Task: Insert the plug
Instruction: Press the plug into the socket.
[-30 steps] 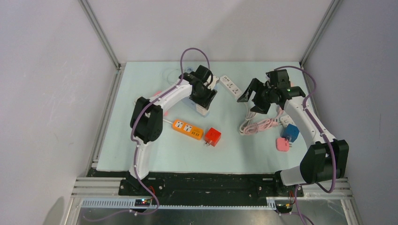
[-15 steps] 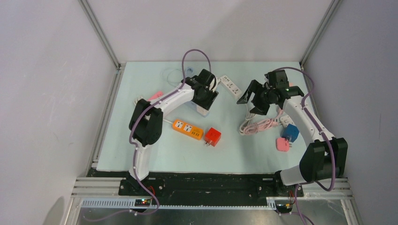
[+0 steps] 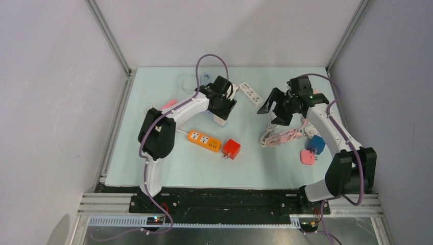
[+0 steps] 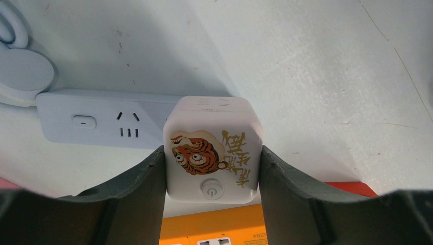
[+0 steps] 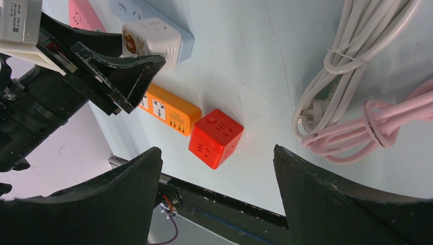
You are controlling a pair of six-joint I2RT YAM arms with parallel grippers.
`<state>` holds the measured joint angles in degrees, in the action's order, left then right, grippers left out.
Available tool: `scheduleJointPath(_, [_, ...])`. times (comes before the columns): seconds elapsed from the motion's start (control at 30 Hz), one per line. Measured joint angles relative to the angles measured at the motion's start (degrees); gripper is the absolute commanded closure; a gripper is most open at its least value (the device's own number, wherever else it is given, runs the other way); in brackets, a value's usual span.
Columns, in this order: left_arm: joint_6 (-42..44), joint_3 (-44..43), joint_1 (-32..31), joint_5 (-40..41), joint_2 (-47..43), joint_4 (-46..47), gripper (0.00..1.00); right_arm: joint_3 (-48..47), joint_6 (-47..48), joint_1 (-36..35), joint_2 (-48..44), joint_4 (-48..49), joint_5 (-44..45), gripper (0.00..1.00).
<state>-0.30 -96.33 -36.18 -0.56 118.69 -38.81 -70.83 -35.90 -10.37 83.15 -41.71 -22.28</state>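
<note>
The plug (image 4: 212, 145) is a white cube with a tiger picture and a round button. My left gripper (image 4: 212, 151) is shut on it, one finger against each side. The plug stands over the right end of a pale blue power strip (image 4: 97, 120); its prongs are hidden. From above, the left gripper (image 3: 223, 103) is at the table's back middle. In the right wrist view the plug (image 5: 153, 35) sits on the strip's (image 5: 185, 41) end. My right gripper (image 3: 272, 113) hangs open above the table, right of the plug, with nothing between its fingers (image 5: 127, 194).
A white power strip (image 3: 250, 93) lies behind the grippers. An orange strip (image 3: 204, 141) and a red cube socket (image 3: 231, 149) lie in front. Coiled white and pink cables (image 3: 281, 137), a blue cube (image 3: 316, 144) and a pink cube (image 3: 308, 157) lie on the right.
The left wrist has barely moved, with the plug still in its grip. The right gripper has drifted a little and its jaws have narrowed slightly.
</note>
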Motion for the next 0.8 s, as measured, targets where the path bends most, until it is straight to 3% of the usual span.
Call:
scheduleJointPath(0.73, [-3.67, -3.28, 2.03, -5.44, 1.68, -2.51, 1.00, 0.00, 0.15, -2.03, 1.70, -0.46, 3.15, 0.16])
scheduleJointPath(0.8, [-3.21, -3.26, 1.95, -5.27, 1.64, -2.51, 0.92, 0.00, 0.13, -2.16, 1.70, -0.46, 3.56, 0.16])
